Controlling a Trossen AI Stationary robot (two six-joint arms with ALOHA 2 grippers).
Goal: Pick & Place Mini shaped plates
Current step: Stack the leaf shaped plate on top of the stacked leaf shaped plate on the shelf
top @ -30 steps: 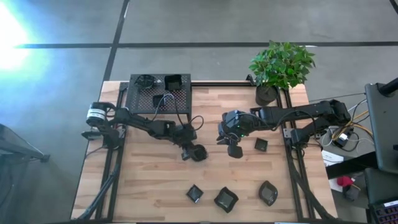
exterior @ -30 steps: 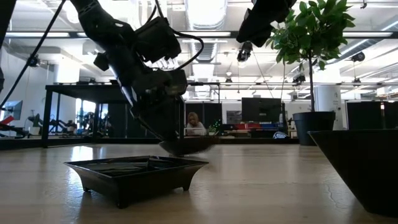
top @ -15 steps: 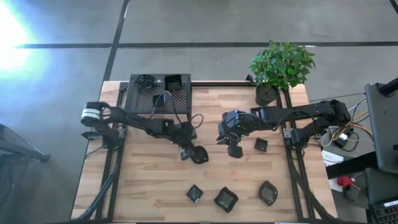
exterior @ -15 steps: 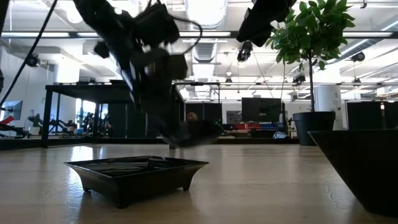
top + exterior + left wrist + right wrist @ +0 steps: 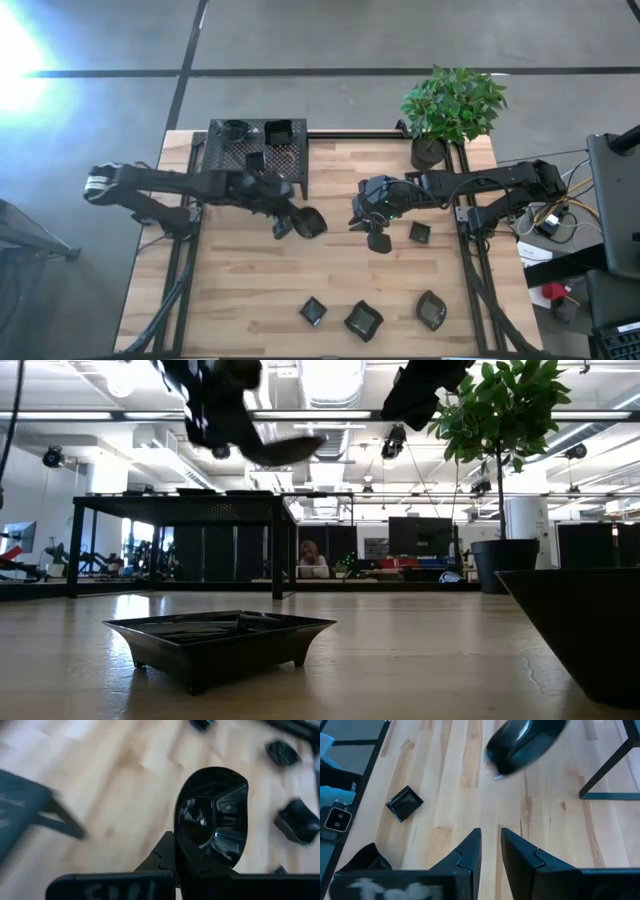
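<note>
The left gripper (image 5: 283, 226) is now carrying a rounded plate (image 5: 309, 222) clamped by its rim, having closed on it a moment ago and lifted it clear of the bench (image 5: 240, 290); it is moving back toward the perforated stand (image 5: 285, 160), where other plates (image 5: 279, 130) are already sitting. The right gripper (image 5: 378, 241) is staying put over mid-bench, narrowly parted and holding nothing. Four more plates, one (image 5: 420, 233) beside it and three (image 5: 363, 320) near the front edge, are waiting to be collected.
</note>
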